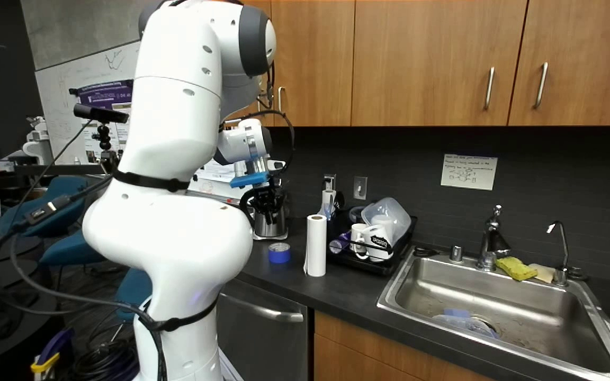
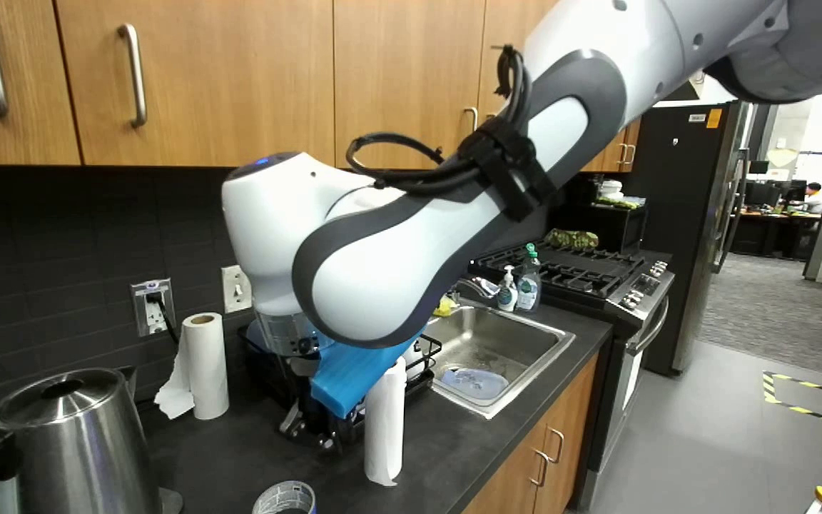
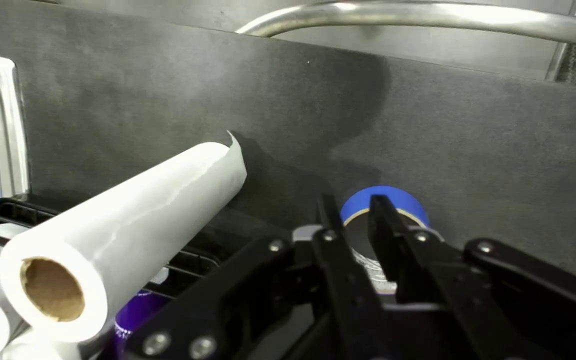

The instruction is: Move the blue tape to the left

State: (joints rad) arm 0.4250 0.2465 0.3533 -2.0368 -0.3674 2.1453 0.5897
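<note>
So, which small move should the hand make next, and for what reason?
Probably lower the hand a little, slowly. In an exterior view it seems to hang above the blue tape, not yet holding it. In the wrist view the fingers stand apart, one overlapping the tape's hole, the other just outside its edge, so they might come down astride the tape's wall.
</note>
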